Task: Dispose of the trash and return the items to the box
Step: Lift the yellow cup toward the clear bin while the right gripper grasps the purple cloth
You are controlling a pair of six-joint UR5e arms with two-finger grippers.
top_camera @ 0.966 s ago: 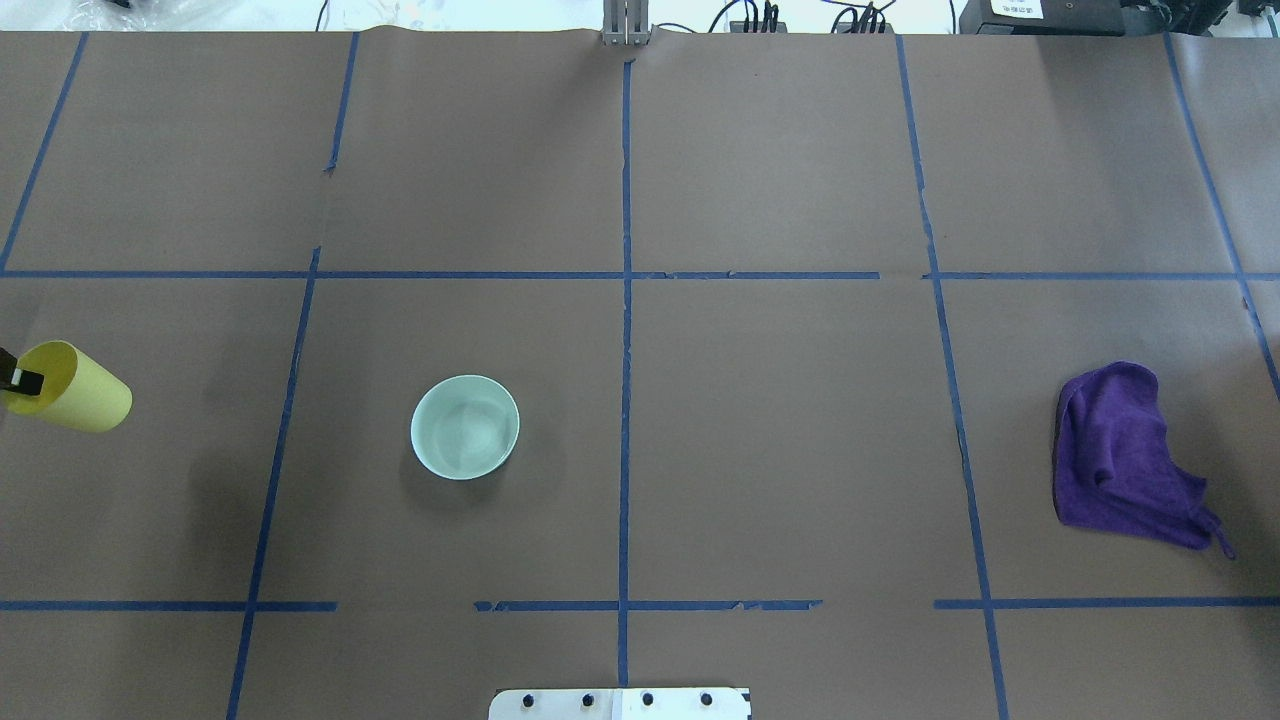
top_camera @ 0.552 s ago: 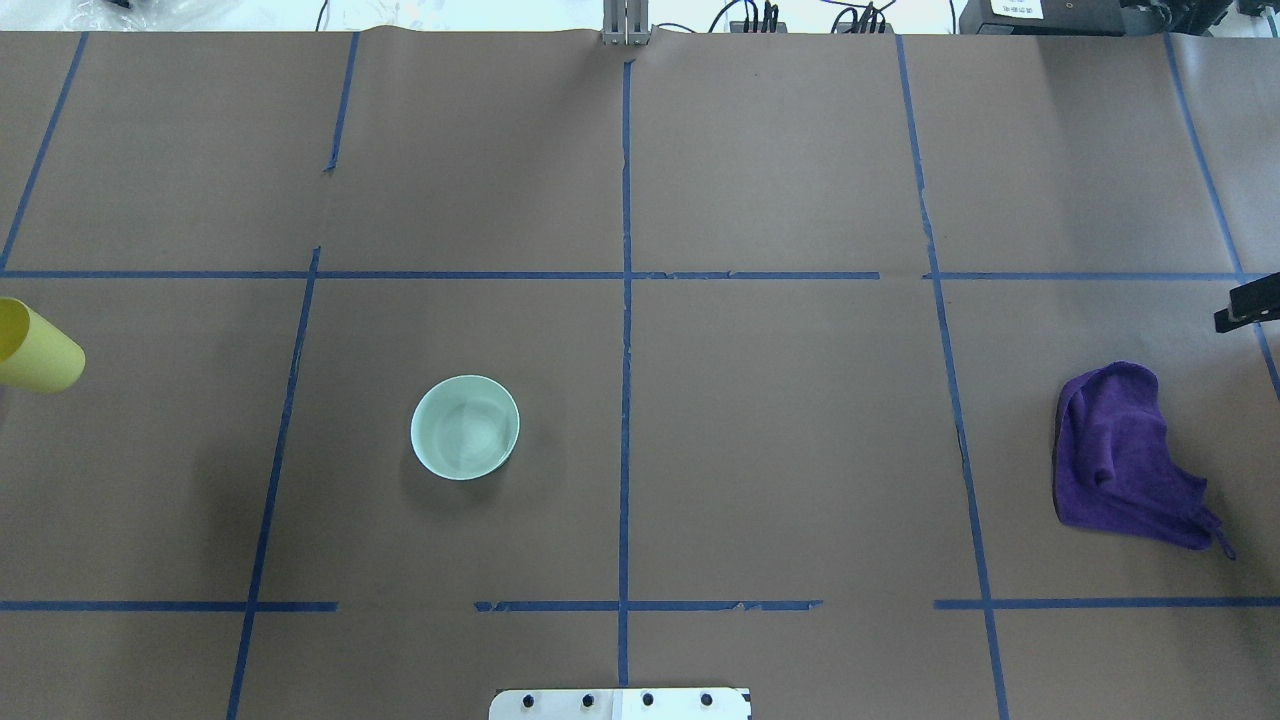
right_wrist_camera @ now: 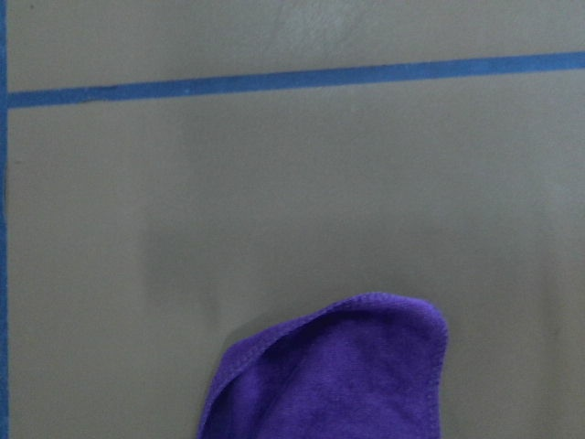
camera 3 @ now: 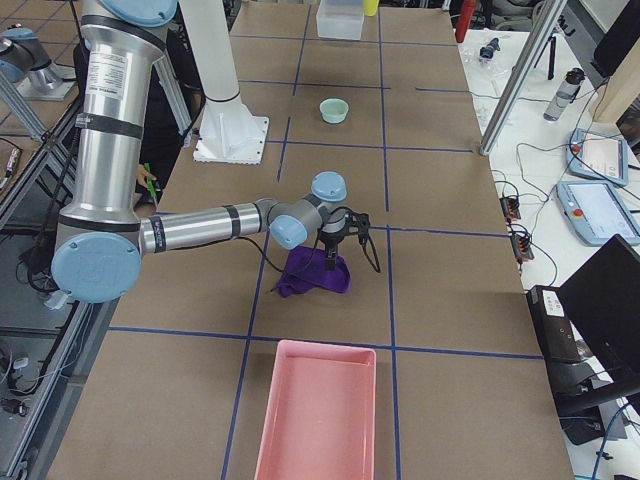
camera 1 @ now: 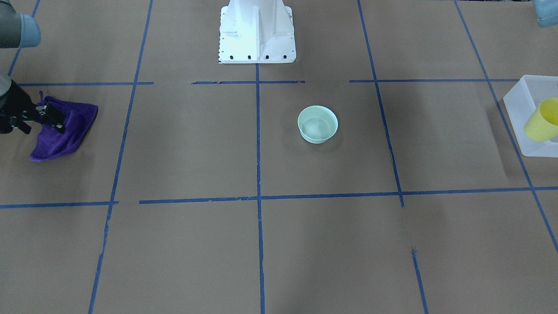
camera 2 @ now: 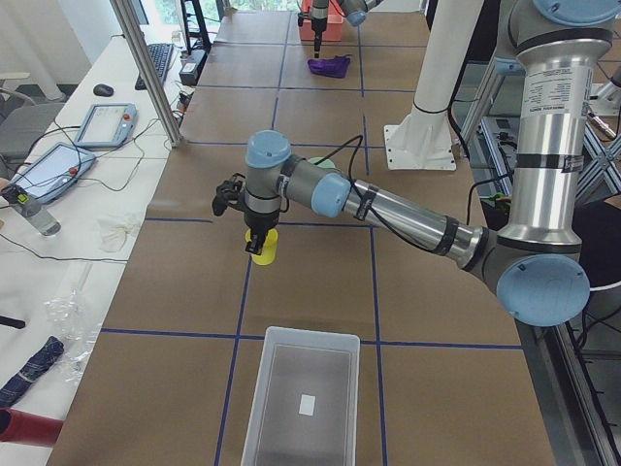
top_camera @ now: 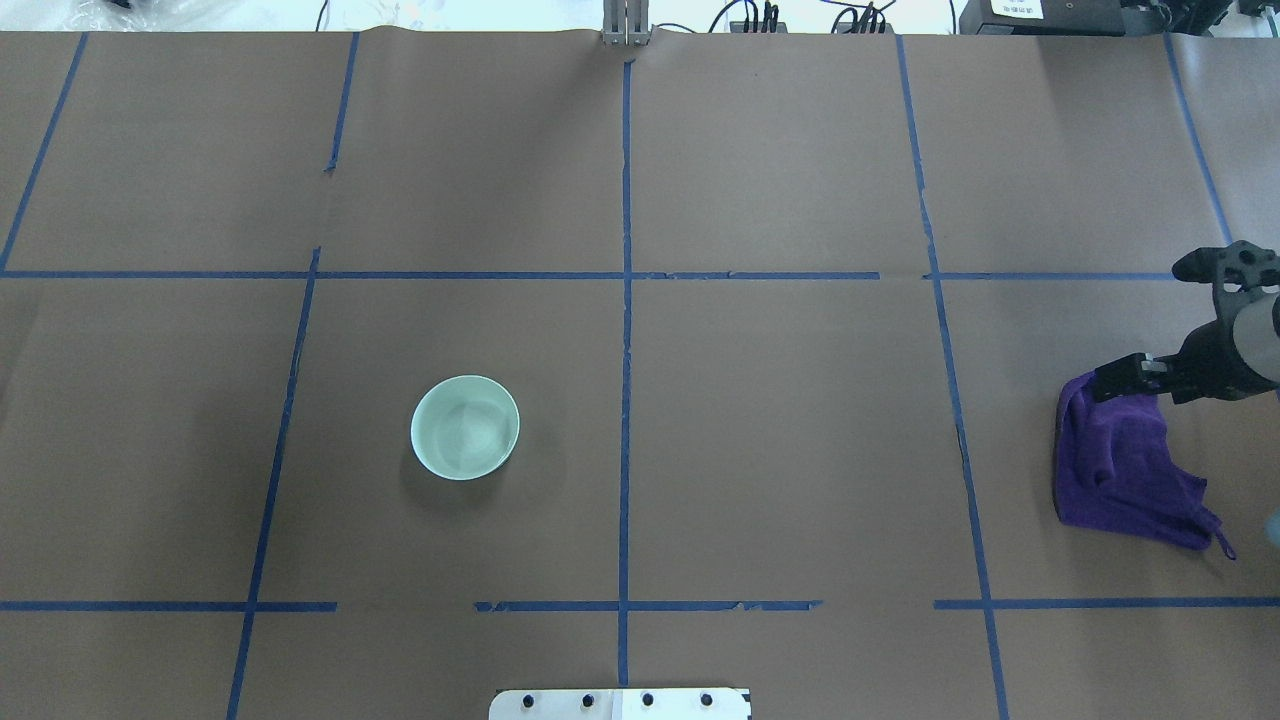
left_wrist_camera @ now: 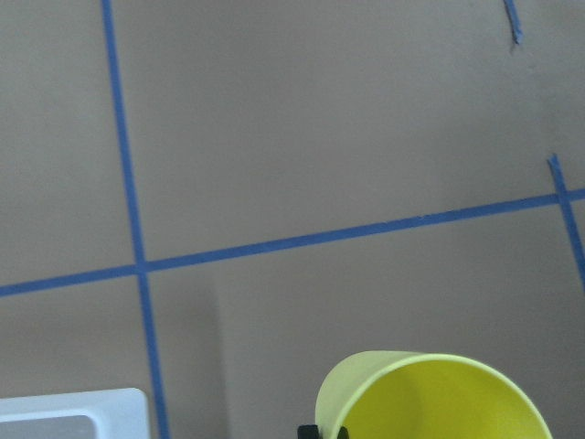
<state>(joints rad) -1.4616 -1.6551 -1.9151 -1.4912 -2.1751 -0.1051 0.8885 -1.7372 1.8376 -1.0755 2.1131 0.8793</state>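
Note:
My left gripper (camera 2: 258,241) is shut on the rim of the yellow cup (camera 2: 263,251) and holds it tilted in the air, a short way from the frosted box (camera 2: 301,388). The cup (camera 1: 542,120) shows in front of the box (camera 1: 521,98) at the front view's right edge, and the wrist view shows the cup (left_wrist_camera: 430,398) with the box's corner (left_wrist_camera: 73,416). The mint-green bowl (top_camera: 465,427) stands upright, left of centre. My right gripper (top_camera: 1125,378) is open just above the far edge of a purple cloth (top_camera: 1120,470).
A pink tray (camera 3: 315,410) stands at the table's right end, beyond the cloth (camera 3: 315,275). The white robot base (camera 1: 256,30) is at the table's near edge. Blue tape lines cross the brown table.
The left arm has carried the yellow cup leftward out of the overhead view. The right arm has come in from the right edge and now hangs over the purple cloth.

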